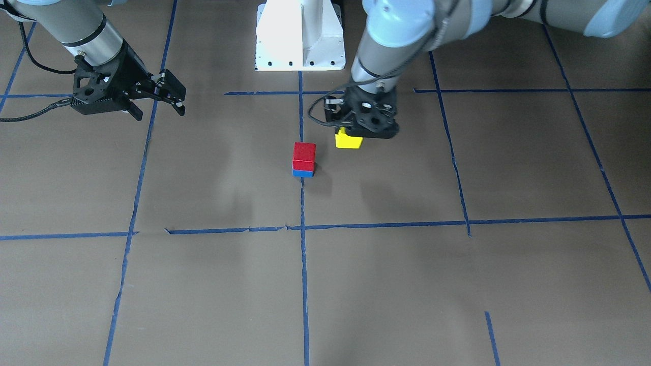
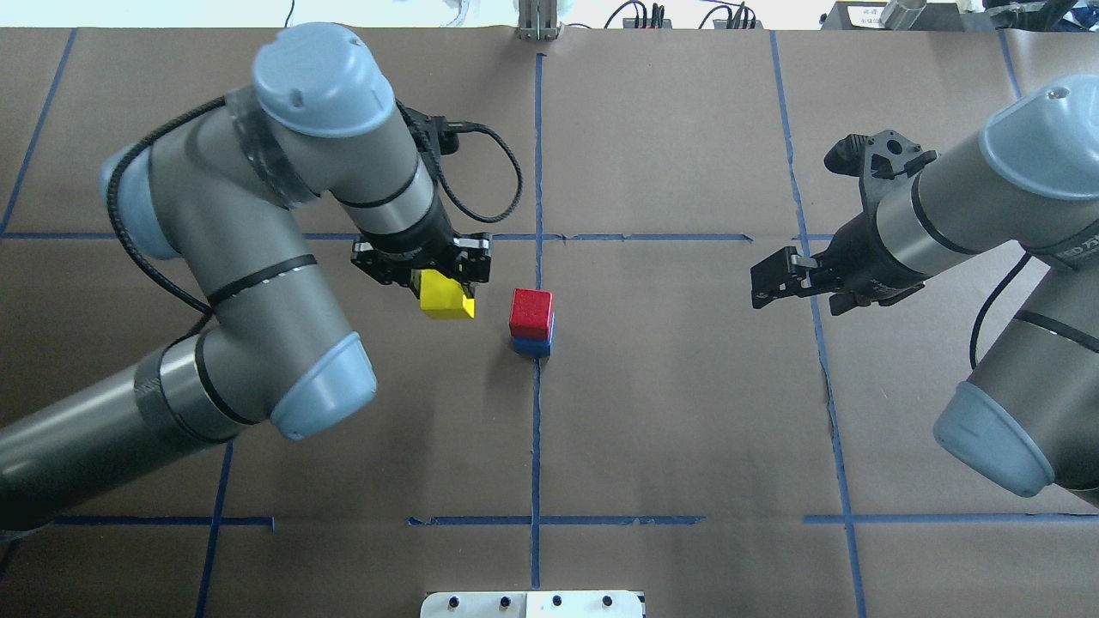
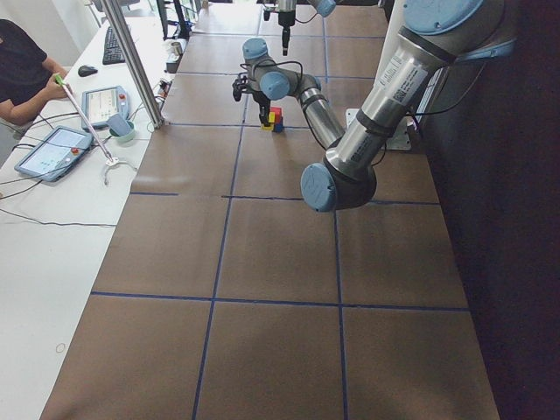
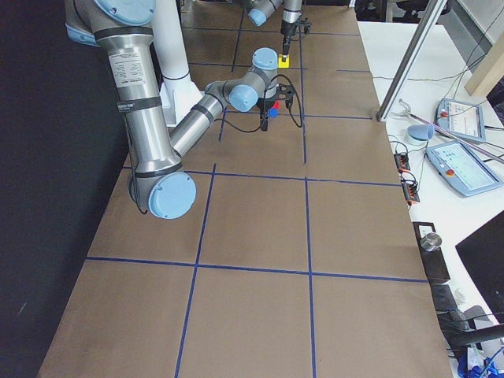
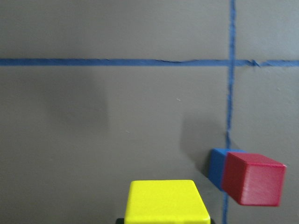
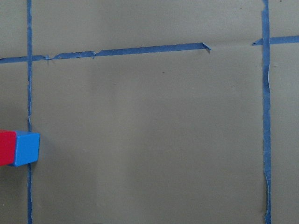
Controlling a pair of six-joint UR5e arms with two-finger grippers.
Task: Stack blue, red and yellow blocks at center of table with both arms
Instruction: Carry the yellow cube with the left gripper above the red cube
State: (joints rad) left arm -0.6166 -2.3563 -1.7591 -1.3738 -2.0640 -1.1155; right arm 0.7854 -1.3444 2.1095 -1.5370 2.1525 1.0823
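A red block (image 2: 531, 313) sits on a blue block (image 2: 532, 347) at the table's center line; the stack also shows in the front view (image 1: 303, 157) and in the left wrist view (image 5: 254, 179). My left gripper (image 2: 434, 283) is shut on the yellow block (image 2: 446, 296) and holds it above the table, just left of the stack. The yellow block also shows in the front view (image 1: 348, 139) and the left wrist view (image 5: 166, 202). My right gripper (image 2: 777, 283) is open and empty, well to the right of the stack. The right wrist view shows the blue block (image 6: 25, 148) at its left edge.
Blue tape lines (image 2: 537, 412) divide the brown table into squares. The robot's white base (image 1: 300, 35) stands at the near edge. An operator and tablets (image 3: 52, 149) are at a side table beyond the far edge.
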